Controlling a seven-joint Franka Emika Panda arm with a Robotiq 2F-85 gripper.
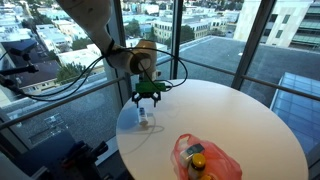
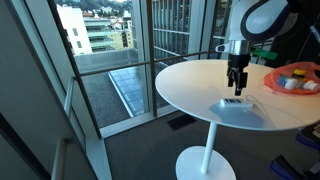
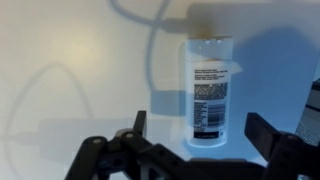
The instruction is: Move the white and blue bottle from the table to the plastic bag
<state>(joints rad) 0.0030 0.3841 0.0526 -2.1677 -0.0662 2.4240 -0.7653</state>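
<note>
One view only, wrist: printed label (image 3: 208, 100) on bottle (image 3: 206, 52).

High up in what looks like an office tower, floor-to-ceiling glass panes (image 1: 205, 35) with dark frames in both exterior views, city rooftops (image 1: 50, 35) and pale blocks (image 1: 290, 20) spread out below, a round white pedestal table (image 2: 190, 85) set by the glass, dark grey floor (image 2: 130, 150) underneath.

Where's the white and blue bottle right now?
In both exterior views the bottle lies on the table under the open tool, apart from the plastic bag.
</note>
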